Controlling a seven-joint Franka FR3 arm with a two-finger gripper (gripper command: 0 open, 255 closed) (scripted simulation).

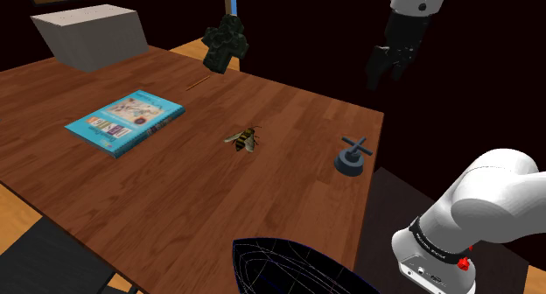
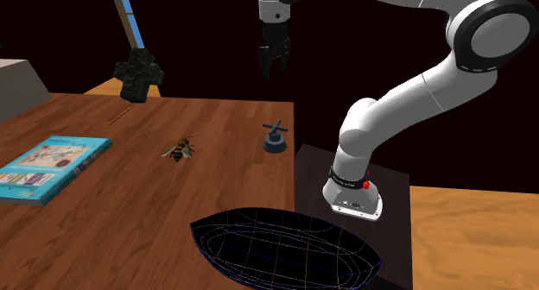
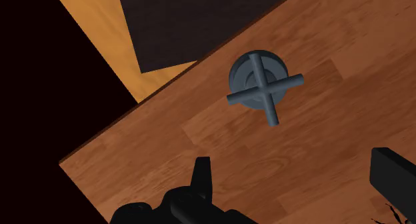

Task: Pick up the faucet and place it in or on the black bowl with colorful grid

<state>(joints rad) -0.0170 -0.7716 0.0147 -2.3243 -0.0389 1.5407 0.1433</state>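
Grey-blue faucet (image 1: 353, 156), round base with a cross handle, stands upright near the table (image 1: 157, 205) edge. Black grid-lined bowl (image 1: 280, 266) sits at another edge.

wooden table (image 1: 175, 187), orange floor (image 2: 466, 236), black area beyond.

Dim, even light falls flatly on the counter (image 1: 175, 187); the white arm (image 2: 406, 98) is brightest, shaded softly underneath, against black areas.
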